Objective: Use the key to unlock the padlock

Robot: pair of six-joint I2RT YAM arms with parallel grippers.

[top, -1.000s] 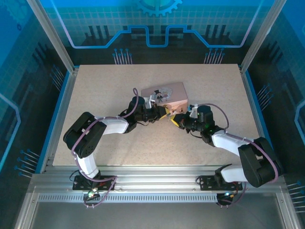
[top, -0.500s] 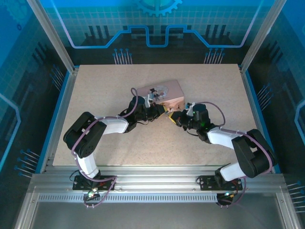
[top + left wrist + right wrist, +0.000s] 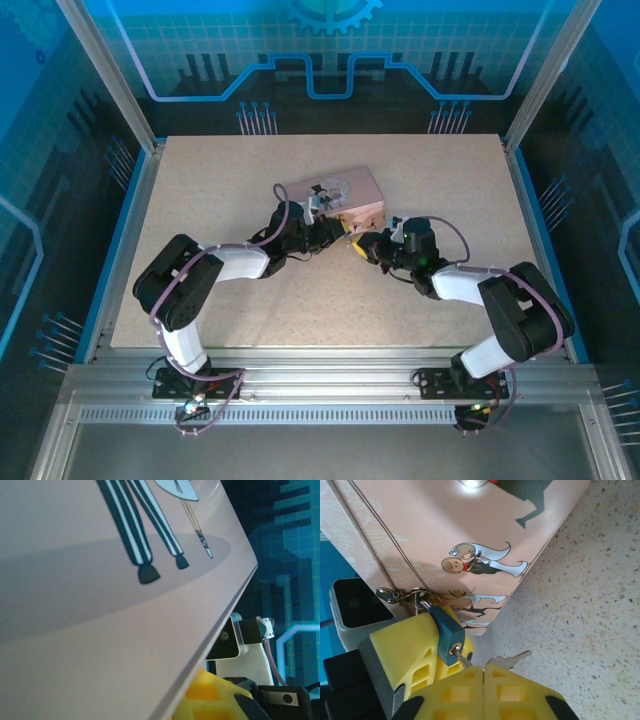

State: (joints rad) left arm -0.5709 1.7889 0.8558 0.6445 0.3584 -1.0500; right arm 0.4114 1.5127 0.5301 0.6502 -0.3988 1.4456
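The small dark padlock point(image 3: 449, 632) hangs from the metal hasp point(image 3: 402, 596) on the pink box point(image 3: 345, 195). My left gripper point(image 3: 343, 232) is shut on the padlock, with its yellow fingers point(image 3: 410, 642) on either side of the lock body. The key point(image 3: 462, 659) sits in the padlock's keyhole, and my right gripper point(image 3: 484, 669) is shut on its head. A second silver key point(image 3: 510, 659) dangles to the right of those fingertips. From above, the right gripper point(image 3: 362, 246) meets the left one at the box's near corner. The box lid point(image 3: 100, 605) sits close against the left wrist camera.
The pink box rests on the speckled table point(image 3: 250, 310), with free surface around it. The right arm's wrist point(image 3: 247, 655) shows past the lid edge. Blue enclosure walls point(image 3: 100, 200) border the table.
My right gripper has slid slightly left and up toward the box, and its forearm has swung in behind it. The left arm has barely moved, and the box has shifted slightly left.
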